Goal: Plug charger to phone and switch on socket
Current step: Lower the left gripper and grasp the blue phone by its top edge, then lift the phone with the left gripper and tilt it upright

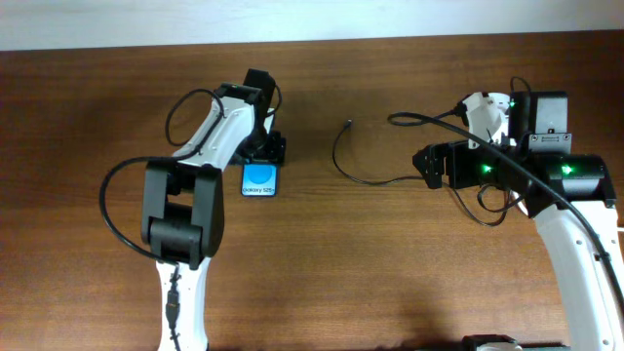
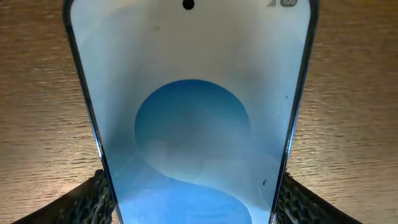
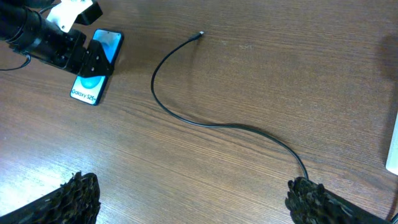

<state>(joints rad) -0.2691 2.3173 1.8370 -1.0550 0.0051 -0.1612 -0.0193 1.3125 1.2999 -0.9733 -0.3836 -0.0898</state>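
Holding the black-edged blue-screened smartphone [image 1: 260, 180] pinched in our left gripper [image 1: 264, 146], we judge the wide-open right gripper [image 3: 193, 199] nearer the thin black charger cable [image 3: 236, 126], whose plug tip [image 3: 200, 34] lies ahead of it.

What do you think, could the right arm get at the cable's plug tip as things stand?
Probably yes. The plug tip lies on the table ahead of the open right end effector, with nothing between them; the phone and the left end effector gripping it sit off to the side.
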